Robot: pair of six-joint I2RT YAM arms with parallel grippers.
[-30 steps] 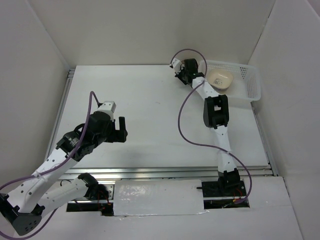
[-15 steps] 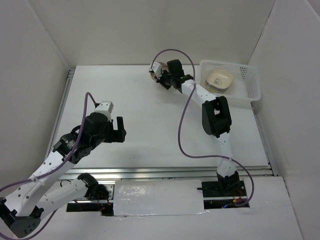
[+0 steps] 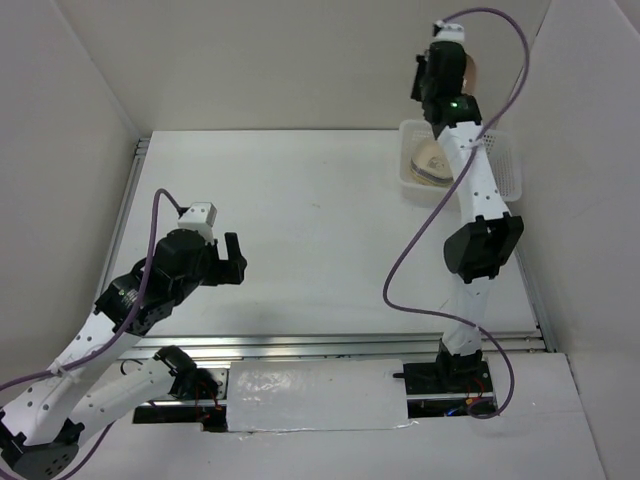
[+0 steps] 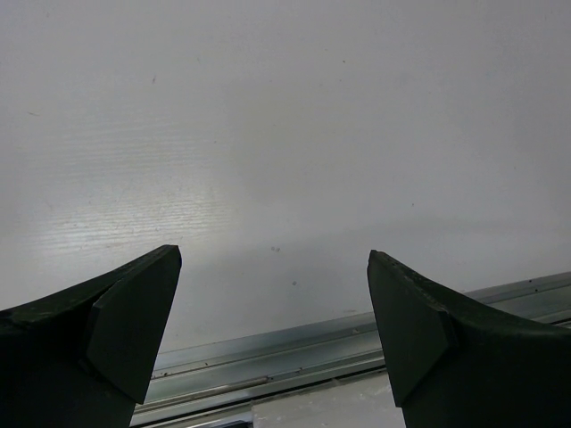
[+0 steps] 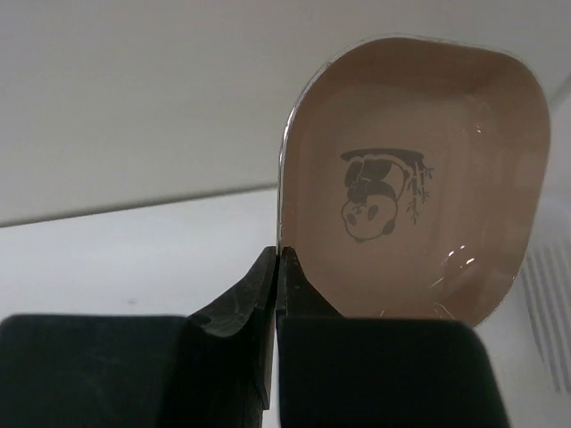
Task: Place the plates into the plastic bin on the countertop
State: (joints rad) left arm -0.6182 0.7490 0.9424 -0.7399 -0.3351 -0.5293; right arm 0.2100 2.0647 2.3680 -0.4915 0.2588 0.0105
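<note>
A brown plate [image 5: 419, 178] with a panda motif is held on edge, its left rim pinched by my shut right gripper [image 5: 279, 259]. From above, that gripper [image 3: 445, 60] is raised high over the back of the white plastic bin [image 3: 507, 170], and the brown plate [image 3: 471, 72] peeks out beside it. A cream plate [image 3: 428, 160] lies inside the bin, partly hidden by the arm. My left gripper [image 3: 235, 262] hangs open over the countertop [image 3: 300, 220] at the front left, with nothing between its fingers [image 4: 134, 312].
A metal rail [image 4: 357, 334] runs along the countertop's near edge, just below the left gripper. White walls enclose the back and both sides. The bin's lattice side [image 5: 549, 312] shows at the right edge of the right wrist view.
The right arm has swung from left of the bin up and to the right, carrying the brown plate high over the bin. The left arm has drifted slightly left.
</note>
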